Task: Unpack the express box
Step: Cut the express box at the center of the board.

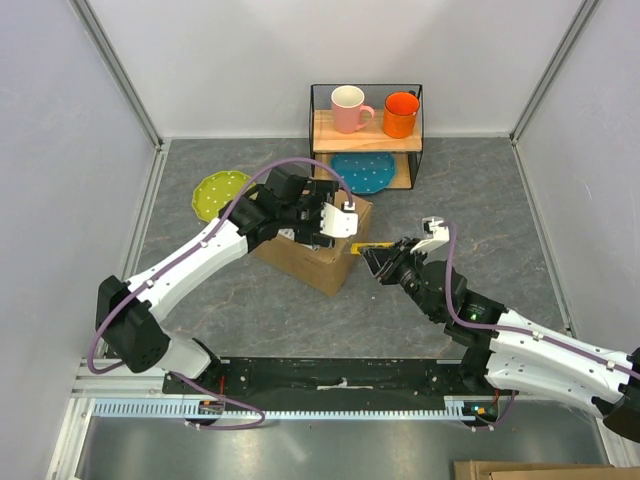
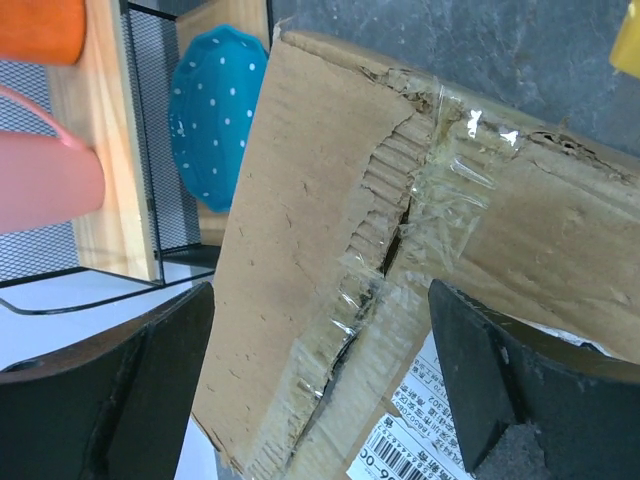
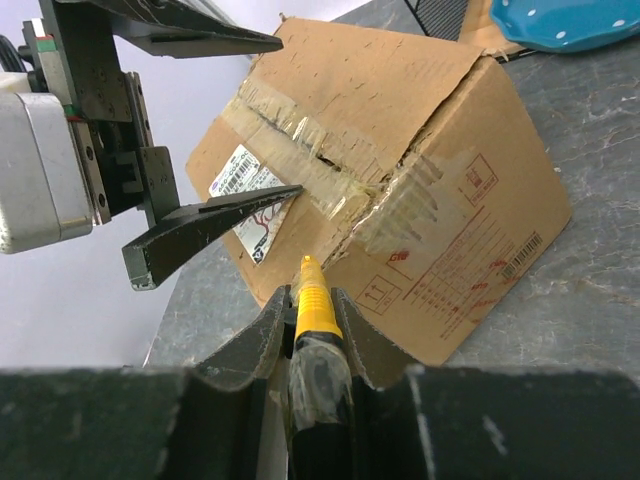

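The express box (image 1: 312,252) is a brown cardboard carton in the middle of the table, with a taped, torn top seam (image 2: 395,235) and a white label (image 3: 250,195). My left gripper (image 1: 335,222) is open over the box top, its fingers (image 2: 500,385) straddling the seam. My right gripper (image 1: 378,259) is shut on a yellow utility knife (image 3: 314,300), whose tip points at the box's near top edge (image 3: 350,245), just short of it. The box also shows in the right wrist view (image 3: 440,190).
A wire and wood rack (image 1: 366,140) behind the box holds a pink mug (image 1: 350,109), an orange mug (image 1: 400,114) and a teal dotted plate (image 1: 362,173). A yellow-green plate (image 1: 219,193) lies to the left. White walls enclose the table.
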`<move>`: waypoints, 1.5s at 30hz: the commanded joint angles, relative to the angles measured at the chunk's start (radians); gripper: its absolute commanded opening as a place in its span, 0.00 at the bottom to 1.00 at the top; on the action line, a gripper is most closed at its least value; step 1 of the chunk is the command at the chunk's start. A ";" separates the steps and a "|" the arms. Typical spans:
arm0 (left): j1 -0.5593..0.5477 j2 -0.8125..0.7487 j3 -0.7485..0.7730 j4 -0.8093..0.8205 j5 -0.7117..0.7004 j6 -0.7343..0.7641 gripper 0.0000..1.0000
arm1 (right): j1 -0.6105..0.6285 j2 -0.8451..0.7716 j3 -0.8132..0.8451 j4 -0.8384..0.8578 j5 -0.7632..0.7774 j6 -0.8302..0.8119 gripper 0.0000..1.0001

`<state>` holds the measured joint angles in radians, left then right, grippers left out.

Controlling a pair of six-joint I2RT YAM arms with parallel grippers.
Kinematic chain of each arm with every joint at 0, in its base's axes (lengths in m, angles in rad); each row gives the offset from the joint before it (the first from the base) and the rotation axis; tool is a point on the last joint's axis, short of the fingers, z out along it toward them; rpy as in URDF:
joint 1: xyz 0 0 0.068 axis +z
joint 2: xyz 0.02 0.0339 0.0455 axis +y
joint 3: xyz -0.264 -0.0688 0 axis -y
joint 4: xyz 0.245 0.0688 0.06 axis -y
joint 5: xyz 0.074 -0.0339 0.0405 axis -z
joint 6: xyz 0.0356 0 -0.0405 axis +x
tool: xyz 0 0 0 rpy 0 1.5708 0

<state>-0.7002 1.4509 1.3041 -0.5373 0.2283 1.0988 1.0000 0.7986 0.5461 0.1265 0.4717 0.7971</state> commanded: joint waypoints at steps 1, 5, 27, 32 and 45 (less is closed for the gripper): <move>-0.028 0.019 -0.032 0.115 -0.033 0.001 0.97 | -0.009 -0.015 0.002 0.041 0.041 -0.006 0.00; -0.039 0.014 -0.055 0.149 -0.055 -0.004 0.99 | -0.009 -0.022 -0.005 0.033 0.056 0.001 0.00; -0.070 -0.023 -0.258 0.178 -0.083 0.003 0.99 | -0.024 0.152 -0.018 0.193 0.059 0.119 0.00; -0.073 -0.035 -0.244 0.132 -0.049 -0.022 0.90 | -0.035 0.116 -0.035 0.214 0.068 0.152 0.00; -0.073 -0.041 -0.200 0.114 -0.095 -0.057 0.68 | -0.043 -0.222 -0.143 -0.148 0.127 0.246 0.00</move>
<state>-0.7616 1.3914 1.1156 -0.2855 0.1322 1.0969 0.9615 0.6510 0.4770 0.0662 0.5713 0.9638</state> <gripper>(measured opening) 0.671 0.248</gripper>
